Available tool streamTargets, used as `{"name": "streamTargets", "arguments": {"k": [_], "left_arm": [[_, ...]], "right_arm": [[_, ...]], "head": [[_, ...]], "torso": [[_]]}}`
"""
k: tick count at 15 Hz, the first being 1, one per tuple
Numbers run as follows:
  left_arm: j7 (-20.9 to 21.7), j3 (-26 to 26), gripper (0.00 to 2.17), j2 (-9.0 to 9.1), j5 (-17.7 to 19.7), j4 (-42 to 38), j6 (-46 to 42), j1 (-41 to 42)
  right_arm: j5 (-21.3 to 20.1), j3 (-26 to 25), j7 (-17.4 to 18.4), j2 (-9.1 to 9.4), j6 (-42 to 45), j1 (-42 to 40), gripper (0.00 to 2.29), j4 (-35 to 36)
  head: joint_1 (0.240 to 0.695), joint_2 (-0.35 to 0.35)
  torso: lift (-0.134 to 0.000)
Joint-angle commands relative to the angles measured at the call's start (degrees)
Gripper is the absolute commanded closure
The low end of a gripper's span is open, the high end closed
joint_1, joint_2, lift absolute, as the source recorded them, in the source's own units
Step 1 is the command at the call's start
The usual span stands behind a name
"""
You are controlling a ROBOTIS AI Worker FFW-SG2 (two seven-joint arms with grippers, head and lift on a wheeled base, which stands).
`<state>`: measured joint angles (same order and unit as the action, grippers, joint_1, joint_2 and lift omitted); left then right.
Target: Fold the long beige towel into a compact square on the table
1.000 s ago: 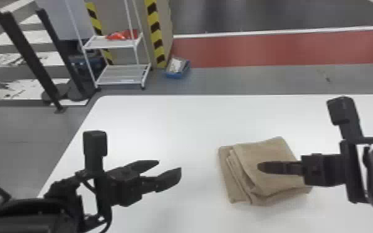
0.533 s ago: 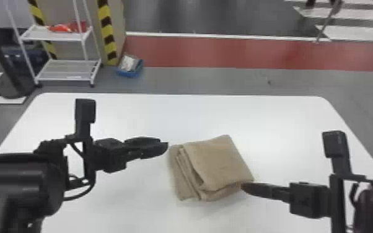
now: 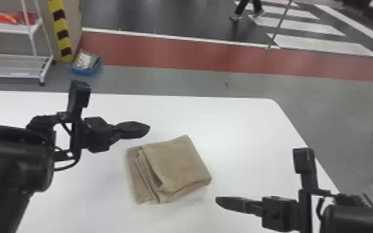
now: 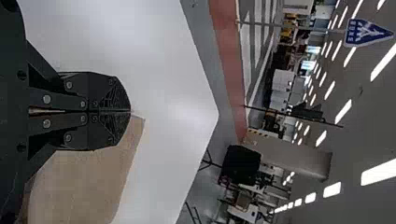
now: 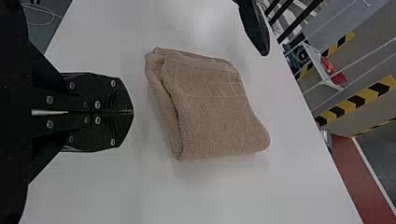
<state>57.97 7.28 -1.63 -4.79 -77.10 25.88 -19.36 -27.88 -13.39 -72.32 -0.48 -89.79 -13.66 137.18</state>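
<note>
Beige cloth, folded into a thick squarish bundle, is the towel (image 3: 179,164), lying flat on the white table (image 3: 232,124). It sits inward from the table's far edge and well apart from the far right corner. Its top layer makes a broad smooth flap; toward the table's left side, several layers show as stacked ridges, and the bottom layer juts out past them.

The left gripper (image 3: 149,127) is between the towel and the table's far edge, near the towel's far left corner. Its jaws are pressed together along their length, with nothing between them. The right gripper (image 3: 216,200) is just beside the towel's near right corner, on the side toward the table's right edge, pointing at the bundle. Its jaws are also closed on nothing, and both sets of fingertips are apart from the cloth.

Past the table's far edge, a blue bin (image 3: 85,72) stands on the grey floor (image 3: 151,81), holding something whitish that I cannot make out. Left of it is a white rack (image 3: 15,28), with red and orange items (image 3: 9,18) on its upper shelf. A post with yellow and black stripes (image 3: 61,31) rises between rack and bin.
</note>
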Motion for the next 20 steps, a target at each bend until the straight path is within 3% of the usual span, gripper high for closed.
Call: {"name": "streamTargets", "arguments": {"k": [1, 5, 10, 16, 20], "left_arm": [[-0.66, 0.89, 1.98, 0.05, -5.14, 4.15, -6.58, -0.77], [-4.71, 2.92, 1.98, 0.14, -11.82, 9.96, -15.02, -2.18], [-4.97, 3.36, 1.98, 0.14, -16.83, 11.98, -14.84, -3.41], [3.12, 1.77, 1.98, -1.88, -16.83, 8.55, -8.87, -1.83], [7.6, 0.46, 1.98, -2.23, -16.83, 3.98, -6.41, 0.02]], "right_arm": [[0.02, -0.41, 0.33, 0.04, -0.29, 0.65, 2.25, -0.25], [-0.68, 0.65, 0.6, 0.21, -0.29, 1.18, 2.25, -0.86], [-2.79, 2.75, 1.65, 0.39, -0.29, 3.55, 2.25, -3.59], [-5.52, 5.13, 2.97, 0.3, -0.29, 8.29, 2.25, -10.8], [-5.87, 7.59, 5.7, 0.3, -0.29, 11.81, 2.25, -16.68]], "head": [[0.695, -0.247], [0.695, -0.237], [0.695, -0.231], [0.695, -0.208], [0.695, -0.186]], "torso": [[-0.124], [-0.124], [-0.124], [-0.124], [-0.124]]}}
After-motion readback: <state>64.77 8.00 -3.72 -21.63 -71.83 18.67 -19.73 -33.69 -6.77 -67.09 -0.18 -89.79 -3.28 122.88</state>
